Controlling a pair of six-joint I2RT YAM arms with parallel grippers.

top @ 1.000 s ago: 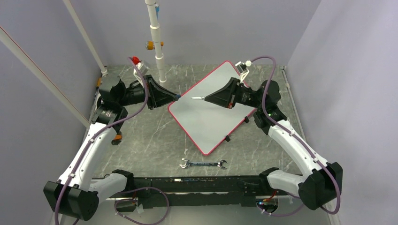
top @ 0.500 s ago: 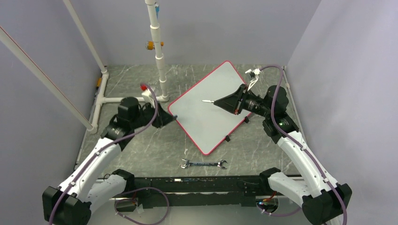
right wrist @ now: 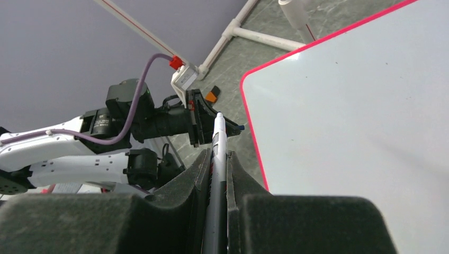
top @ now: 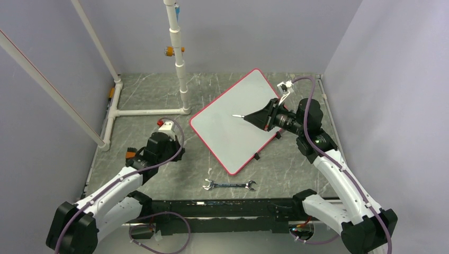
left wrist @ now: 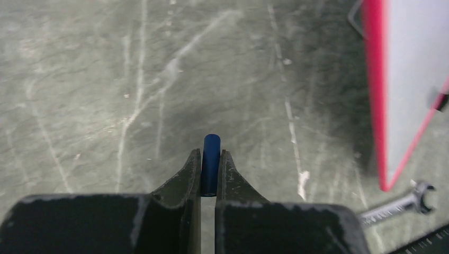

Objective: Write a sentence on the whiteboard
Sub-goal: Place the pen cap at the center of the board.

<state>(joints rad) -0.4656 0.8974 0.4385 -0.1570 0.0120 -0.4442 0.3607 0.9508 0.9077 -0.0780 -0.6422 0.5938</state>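
On the veined grey table (top: pixel 148 92), flat at a slant right of centre: whiteboard (top: pixel 227 137), smooth white face, thin red-pink rim, rounded corners. Above it, right gripper (top: pixel 252 117) pinching a slim white marker (top: pixel 238 116), tip bared. Beside the board, low over the table, left gripper (left wrist: pixel 210 159) pressed onto a small dark-blue cylindrical cap (left wrist: pixel 212 142).

Light: even, diffuse, from overhead.
Soft shadow left of the whiteboard (left wrist: pixel 413 79); close foreground slightly soft in both wrist views.
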